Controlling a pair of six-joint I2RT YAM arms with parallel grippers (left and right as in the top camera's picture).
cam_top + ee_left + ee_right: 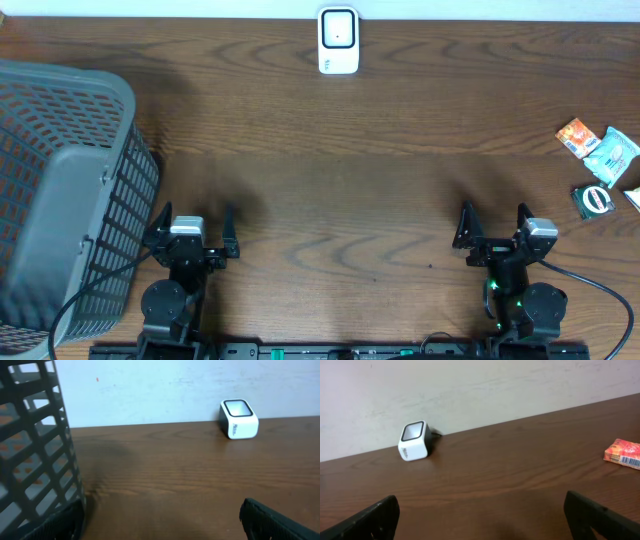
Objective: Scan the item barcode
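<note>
Grey mesh basket [60, 200] far L w/ L tool [195, 222] just beside it, wide open & empty; white barcode scanner [338, 40] stands midway along the worktop's [330, 200] far edge. R tool [493, 222], also wide open & empty, has orange packet [575, 135], teal pouch [612, 152] & dark packet [595, 200] fwd and to its R, so I reckon R arm is nearer. On R wrist cam I only get the orange packet's barcode strip; other codes unreadable, and a fourth packet [633, 198] is cut off at the frame edge.
</note>
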